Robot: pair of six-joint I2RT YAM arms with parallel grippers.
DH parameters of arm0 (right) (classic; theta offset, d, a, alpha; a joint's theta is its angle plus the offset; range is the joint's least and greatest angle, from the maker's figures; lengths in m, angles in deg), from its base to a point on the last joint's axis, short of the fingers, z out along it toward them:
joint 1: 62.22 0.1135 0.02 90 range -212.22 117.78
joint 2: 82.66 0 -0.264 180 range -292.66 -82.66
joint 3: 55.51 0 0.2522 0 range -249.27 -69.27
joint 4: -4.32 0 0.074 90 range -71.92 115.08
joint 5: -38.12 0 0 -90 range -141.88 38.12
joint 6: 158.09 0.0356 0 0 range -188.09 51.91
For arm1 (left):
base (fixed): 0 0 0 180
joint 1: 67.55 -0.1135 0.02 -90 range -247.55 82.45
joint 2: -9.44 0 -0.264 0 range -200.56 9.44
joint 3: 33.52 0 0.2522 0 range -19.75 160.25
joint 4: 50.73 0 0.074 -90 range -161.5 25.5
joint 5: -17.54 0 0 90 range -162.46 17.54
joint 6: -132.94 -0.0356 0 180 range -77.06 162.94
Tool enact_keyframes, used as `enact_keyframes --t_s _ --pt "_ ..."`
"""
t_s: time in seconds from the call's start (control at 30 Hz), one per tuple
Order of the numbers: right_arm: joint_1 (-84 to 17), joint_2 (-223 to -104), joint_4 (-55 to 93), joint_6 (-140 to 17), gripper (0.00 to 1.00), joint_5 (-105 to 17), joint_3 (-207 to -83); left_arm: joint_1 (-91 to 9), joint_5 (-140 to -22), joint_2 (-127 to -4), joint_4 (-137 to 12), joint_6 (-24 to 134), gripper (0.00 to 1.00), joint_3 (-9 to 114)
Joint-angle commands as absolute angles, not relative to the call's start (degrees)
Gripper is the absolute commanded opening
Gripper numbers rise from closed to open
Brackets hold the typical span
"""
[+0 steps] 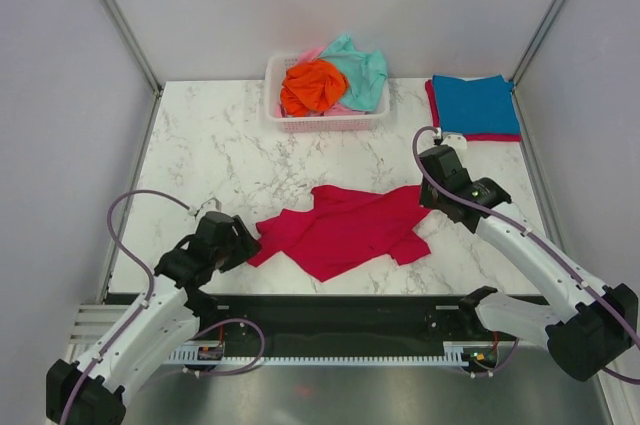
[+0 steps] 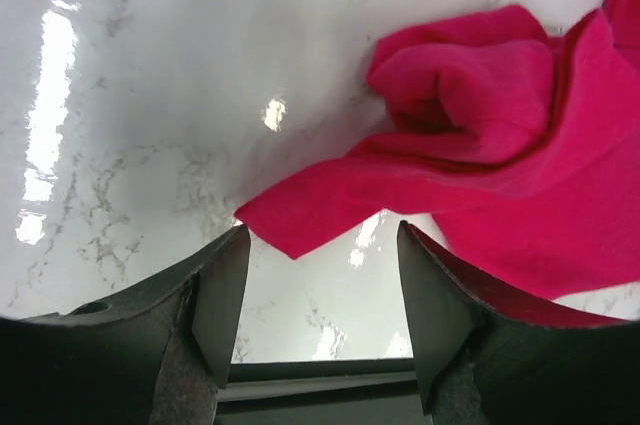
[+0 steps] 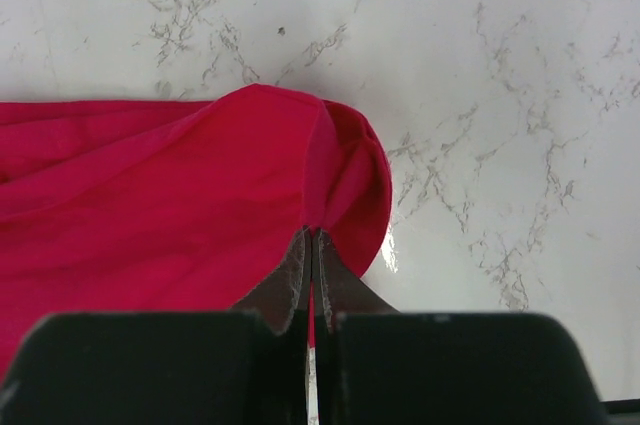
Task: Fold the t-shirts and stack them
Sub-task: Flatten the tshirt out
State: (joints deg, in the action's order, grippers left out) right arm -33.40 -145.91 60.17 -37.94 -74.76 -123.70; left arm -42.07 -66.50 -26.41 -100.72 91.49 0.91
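Note:
A crimson red t-shirt [image 1: 345, 227] lies crumpled on the marble table in the middle front. My right gripper [image 1: 432, 195] is shut on its right edge; the wrist view shows the cloth [image 3: 200, 185] pinched between the jaws at my right gripper [image 3: 312, 240]. My left gripper [image 1: 243, 243] is open and empty, just left of the shirt's left corner [image 2: 300, 220], which lies just ahead of my left gripper [image 2: 320, 245]. A blue t-shirt [image 1: 476, 105] lies folded on a red one at the back right. Orange [image 1: 312, 86], mint-teal [image 1: 362, 70] and pink shirts fill the basket.
The white slatted basket [image 1: 325, 124] stands at the back centre. Grey walls close in the table on three sides. A black rail [image 1: 340, 310] runs along the near edge between the arm bases.

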Motion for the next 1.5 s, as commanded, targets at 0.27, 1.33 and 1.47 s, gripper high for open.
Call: enact_keyframes --t_s 0.27,1.33,1.47 --pt "-33.39 -142.96 55.79 -38.74 0.0 -70.17 -120.95 -41.62 -58.57 -37.92 -95.36 100.77 0.71 0.2" --pt "-33.4 -121.52 51.76 -59.99 0.0 -60.32 -155.83 -39.34 -71.83 -24.83 -92.63 47.18 0.02 65.74" --pt "-33.39 -117.74 49.11 -62.72 0.0 -58.04 -158.91 -39.34 -75.88 -25.89 -90.52 43.12 0.02 74.27"
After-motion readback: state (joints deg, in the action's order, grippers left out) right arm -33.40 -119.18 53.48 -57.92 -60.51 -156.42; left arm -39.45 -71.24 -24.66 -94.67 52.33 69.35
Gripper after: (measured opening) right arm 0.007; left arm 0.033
